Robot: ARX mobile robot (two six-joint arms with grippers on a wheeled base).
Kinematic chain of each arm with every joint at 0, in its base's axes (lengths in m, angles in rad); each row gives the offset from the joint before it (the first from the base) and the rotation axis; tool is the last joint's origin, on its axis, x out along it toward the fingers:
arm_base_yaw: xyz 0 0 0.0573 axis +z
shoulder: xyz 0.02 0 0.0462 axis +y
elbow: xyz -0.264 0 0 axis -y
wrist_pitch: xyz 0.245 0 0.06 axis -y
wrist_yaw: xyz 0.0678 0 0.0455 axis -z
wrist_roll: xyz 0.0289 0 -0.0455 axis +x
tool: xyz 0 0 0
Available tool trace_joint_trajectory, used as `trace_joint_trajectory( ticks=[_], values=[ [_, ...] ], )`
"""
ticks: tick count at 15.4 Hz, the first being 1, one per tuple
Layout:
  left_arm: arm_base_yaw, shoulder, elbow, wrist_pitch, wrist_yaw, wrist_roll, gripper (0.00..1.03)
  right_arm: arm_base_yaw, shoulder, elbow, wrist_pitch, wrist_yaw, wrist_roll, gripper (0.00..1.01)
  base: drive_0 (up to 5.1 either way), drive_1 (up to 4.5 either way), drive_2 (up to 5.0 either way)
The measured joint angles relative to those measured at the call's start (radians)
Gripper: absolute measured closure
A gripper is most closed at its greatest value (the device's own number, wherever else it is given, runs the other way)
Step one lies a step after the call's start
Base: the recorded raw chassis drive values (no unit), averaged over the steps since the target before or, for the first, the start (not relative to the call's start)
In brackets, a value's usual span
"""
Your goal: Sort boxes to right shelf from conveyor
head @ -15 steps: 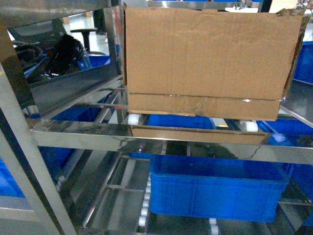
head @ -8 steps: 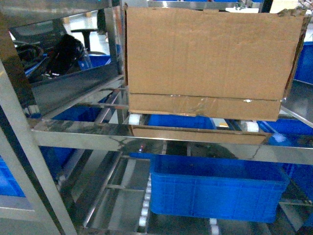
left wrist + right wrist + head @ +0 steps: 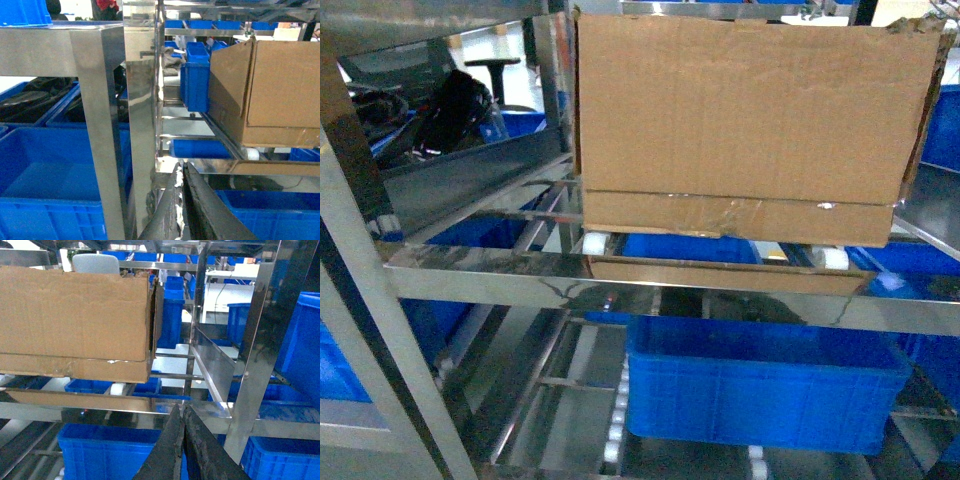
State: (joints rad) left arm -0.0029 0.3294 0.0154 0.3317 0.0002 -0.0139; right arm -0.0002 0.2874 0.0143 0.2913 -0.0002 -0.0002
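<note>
On the front edge of the shiny stainless-steel roller shelf sits the large brown corrugated cardboard box, long axis running along that edge. Both arms hang free below it: the left gripper off its left end, the right gripper under its right corner, each with jaws pressed together, neither plainly nearer.

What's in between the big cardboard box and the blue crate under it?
In the head view, the shelf's steel front rail and white roller wheels sit between the cardboard box and blue crate.
</note>
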Motion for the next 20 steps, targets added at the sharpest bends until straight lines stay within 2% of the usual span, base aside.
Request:
trace_joint_trajectory(
  ticks=[6,7,8,9,17,18,19,20],
  values=[
    [0.0,-0.137,0.0,-0.138,0.0,0.0,1.01,0.0,-0.119,0.0,-0.123,0.0,0.0,0.99,0.0,0.0,0.0],
    [0.0,-0.154,0.0,-0.154,-0.001,0.0,1.01,0.0,-0.214,0.001,-0.27,0.0,0.0,0.99,0.0,0.0,0.0],
    [0.0,-0.177,0.0,-0.188,0.0,0.0,1.01,0.0,-0.286,0.001,-0.286,0.0,0.0,0.99,0.0,0.0,0.0],
    [0.0,-0.283,0.0,-0.341,0.003,0.0,1.01,0.0,-0.283,0.002,-0.295,0.0,0.0,0.99,0.0,0.0,0.0],
    [0.0,-0.324,0.0,-0.335,0.0,0.0,1.01,0.0,-0.283,0.001,-0.295,-0.001,0.0,0.99,0.0,0.0,0.0],
    [0.0,-0.324,0.0,-0.335,0.0,0.0,0.99,0.0,-0.283,0.001,-0.295,-0.001,0.0,0.99,0.0,0.0,0.0],
    [0.0,-0.324,0.0,-0.335,0.0,0.0,0.92,0.0,-0.283,0.001,-0.296,-0.001,-0.001,0.97,0.0,0.0,0.0],
    [0.0,-0.324,0.0,-0.336,0.0,0.0,0.87,0.0,-0.283,0.001,-0.295,-0.001,0.0,0.92,0.0,0.0,0.0]
  ],
)
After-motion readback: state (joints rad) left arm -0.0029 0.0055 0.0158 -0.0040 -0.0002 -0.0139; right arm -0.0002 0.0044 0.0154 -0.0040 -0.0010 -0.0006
